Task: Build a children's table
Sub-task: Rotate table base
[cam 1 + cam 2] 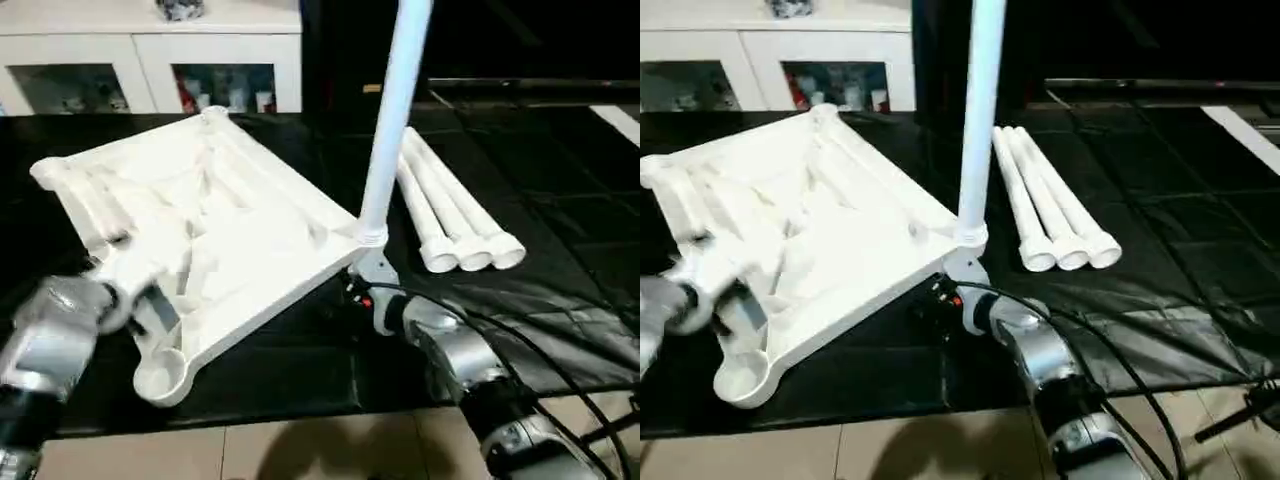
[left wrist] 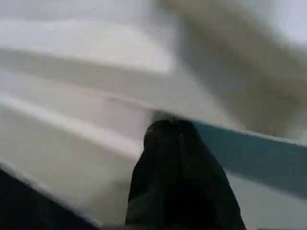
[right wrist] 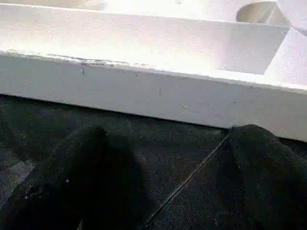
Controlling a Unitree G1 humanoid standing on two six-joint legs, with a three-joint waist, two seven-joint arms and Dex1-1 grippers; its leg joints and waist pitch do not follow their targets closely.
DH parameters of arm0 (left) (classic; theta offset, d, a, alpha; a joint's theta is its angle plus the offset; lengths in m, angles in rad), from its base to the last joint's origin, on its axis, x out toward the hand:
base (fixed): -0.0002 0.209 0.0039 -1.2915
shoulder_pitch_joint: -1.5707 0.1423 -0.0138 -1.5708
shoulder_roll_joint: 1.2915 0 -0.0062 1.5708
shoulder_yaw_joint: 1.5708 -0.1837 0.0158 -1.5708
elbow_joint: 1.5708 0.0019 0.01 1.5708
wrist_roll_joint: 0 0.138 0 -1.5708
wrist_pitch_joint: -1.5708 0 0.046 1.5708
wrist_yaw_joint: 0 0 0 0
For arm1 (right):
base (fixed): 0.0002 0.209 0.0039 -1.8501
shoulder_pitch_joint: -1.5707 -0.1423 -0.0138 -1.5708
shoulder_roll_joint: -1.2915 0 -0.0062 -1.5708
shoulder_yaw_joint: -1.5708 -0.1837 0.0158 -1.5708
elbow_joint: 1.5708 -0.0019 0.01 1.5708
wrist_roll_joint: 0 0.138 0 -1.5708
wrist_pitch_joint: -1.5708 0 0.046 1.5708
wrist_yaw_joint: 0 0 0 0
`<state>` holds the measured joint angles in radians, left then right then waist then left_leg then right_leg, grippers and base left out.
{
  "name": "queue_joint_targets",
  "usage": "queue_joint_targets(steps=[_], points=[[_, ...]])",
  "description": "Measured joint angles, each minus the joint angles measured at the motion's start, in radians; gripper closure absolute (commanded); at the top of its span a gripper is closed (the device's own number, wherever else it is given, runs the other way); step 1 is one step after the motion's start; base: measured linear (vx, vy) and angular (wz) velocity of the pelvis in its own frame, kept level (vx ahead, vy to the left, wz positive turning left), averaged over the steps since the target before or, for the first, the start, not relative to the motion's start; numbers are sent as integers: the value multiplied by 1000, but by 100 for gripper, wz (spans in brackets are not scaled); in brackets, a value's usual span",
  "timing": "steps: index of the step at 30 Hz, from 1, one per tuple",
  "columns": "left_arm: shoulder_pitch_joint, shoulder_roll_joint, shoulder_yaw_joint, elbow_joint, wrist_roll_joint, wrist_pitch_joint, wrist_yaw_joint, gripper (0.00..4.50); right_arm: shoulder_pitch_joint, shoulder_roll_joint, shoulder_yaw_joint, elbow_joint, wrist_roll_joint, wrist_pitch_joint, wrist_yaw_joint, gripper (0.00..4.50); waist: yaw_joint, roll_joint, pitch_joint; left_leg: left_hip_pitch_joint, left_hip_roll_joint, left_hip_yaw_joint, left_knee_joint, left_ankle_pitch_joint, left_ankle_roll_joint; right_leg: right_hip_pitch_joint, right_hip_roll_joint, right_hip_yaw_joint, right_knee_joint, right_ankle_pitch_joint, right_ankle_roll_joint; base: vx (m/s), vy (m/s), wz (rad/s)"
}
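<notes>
White plastic, ribbed side up, the table top (image 1: 215, 220) is laid on black sheeting (image 1: 560, 250), with one leg (image 1: 392, 115) seated upright in its corner socket at four o'clock. Three loose legs (image 1: 450, 205) are laid side by side at three o'clock of the top. The left hand (image 2: 180, 143), closed on nothing visible, is set over the ribs at eight o'clock. The right hand (image 3: 163, 158), spread wide, is held just beside the rim below the upright leg.
</notes>
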<state>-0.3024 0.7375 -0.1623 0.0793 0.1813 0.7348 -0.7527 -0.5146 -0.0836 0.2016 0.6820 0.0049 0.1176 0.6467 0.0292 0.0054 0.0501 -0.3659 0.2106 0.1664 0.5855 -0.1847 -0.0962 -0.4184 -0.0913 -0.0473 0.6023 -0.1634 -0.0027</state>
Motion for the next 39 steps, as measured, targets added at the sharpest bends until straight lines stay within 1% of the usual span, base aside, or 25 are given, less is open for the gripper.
queue_joint_targets(steps=[2,3,4,5,9,15,17,18,19,21,25,28,29,31,33,34,35,36,37,39], points=[[39,48,-27,-78,-47,-17,-113,448,-31,15,-11,48,-1,-4,-24,0,-1,0,0,2,0,0,0,0,0,0,0,1,2,0,0,0,0,0],[55,63,-42,-118,-73,-34,-165,448,-41,20,-17,67,-1,-8,-32,0,2,1,0,2,-1,0,0,0,0,1,-1,1,2,0,0,0,0,0],[77,71,-58,-172,-107,-47,-221,448,-55,22,-25,90,-1,-12,-41,0,4,1,0,3,-1,0,0,0,0,1,-1,2,2,0,0,0,0,0],[82,72,-62,-189,-127,-50,-247,448,-62,23,-32,100,-1,-13,-49,0,5,1,0,6,-1,0,0,0,0,0,-1,2,2,0,0,0,0,0],[97,65,-76,-236,-192,-26,-311,448,-92,26,-41,155,-3,-27,-68,0,-4,0,-1,8,-2,3,1,0,0,0,0,7,4,0,0,0,0,0],[88,0,-95,-245,-247,-8,-355,448,-130,27,-59,227,-3,-58,-88,0,-15,0,0,8,-1,3,0,0,0,0,1,7,7,-1,1,0,0,0],[56,-46,-110,-208,-245,-30,-341,448,-144,25,-73,249,-8,-64,-101,0,-15,0,0,8,-2,3,2,0,0,-1,0,6,8,-1,1,0,0,0],[52,-60,-112,-201,-245,-40,-331,448,-147,25,-74,249,-11,-65,-103,0,-16,-1,0,8,-2,3,2,0,0,-1,1,7,8,-1,1,0,0,0],[30,-95,-126,-166,-236,-71,-308,448,-147,24,-77,255,-12,-68,-107,0,-16,-1,0,8,-2,2,3,0,0,0,0,7,8,-1,1,0,0,0],[-1,-137,-130,-123,-218,-98,-268,448,-148,26,-77,264,-12,-76,-107,0,-17,-1,0,8,-2,2,3,0,0,0,0,7,8,-1,0,0,0,0],[-111,-251,-126,33,-175,-138,-112,448,-151,33,-77,271,-12,-89,-117,0,-16,0,1,8,-2,2,4,0,0,-1,0,6,8,0,0,0,0,0],[-180,-292,-126,143,-141,-182,-12,448,-158,40,-81,274,-12,-109,-130,0,-21,2,2,7,-2,1,4,0,-1,-1,1,6,9,0,0,0,0,0],[-192,-294,-124,162,-134,-192,6,448,-167,41,-85,274,-12,-110,-146,0,-25,3,2,6,-2,1,4,0,0,-2,1,6,9,0,0,0,0,0],[-204,-294,-106,174,-130,-212,26,448,-193,34,-90,274,-15,-108,-179,0,-27,4,3,0,-1,0,4,0,-1,-3,1,4,8,0,0,0,0,0],[-208,-288,-90,167,-132,-227,22,448,-230,32,-98,274,-19,-97,-222,0,-26,6,3,-1,-1,0,4,0,-1,-7,1,4,8,0,0,0,0,0],[-205,-276,-84,152,-137,-236,13,448,-266,29,-108,275,-21,-80,-256,0,-25,7,4,-2,-1,0,5,0,0,-10,1,4,9,0,0,0,0,0],[-205,-275,-83,151,-138,-236,13,448,-268,29,-109,275,-21,-79,-258,0,-25,7,4,-2,-1,0,5,0,0,-10,1,4,9,0,-1,0,0,0],[-194,-263,-68,123,-146,-245,2,448,-324,13,-124,282,-21,-56,-302,0,-22,8,5,-4,-2,0,6,0,0,-13,1,4,9,0,-1,0,0,0],[-186,-258,-54,106,-151,-251,0,448,-358,0,-139,289,-20,-49,-323,0,-20,8,4,-5,-1,0,6,0,0,-13,1,4,9,0,-1,0,0,0],[-163,-240,-26,66,-175,-252,-11,448,-427,-13,-171,346,-10,-30,-371,0,-19,9,5,-6,-1,1,6,0,0,-15,1,4,9,0,-1,0,0,0]])
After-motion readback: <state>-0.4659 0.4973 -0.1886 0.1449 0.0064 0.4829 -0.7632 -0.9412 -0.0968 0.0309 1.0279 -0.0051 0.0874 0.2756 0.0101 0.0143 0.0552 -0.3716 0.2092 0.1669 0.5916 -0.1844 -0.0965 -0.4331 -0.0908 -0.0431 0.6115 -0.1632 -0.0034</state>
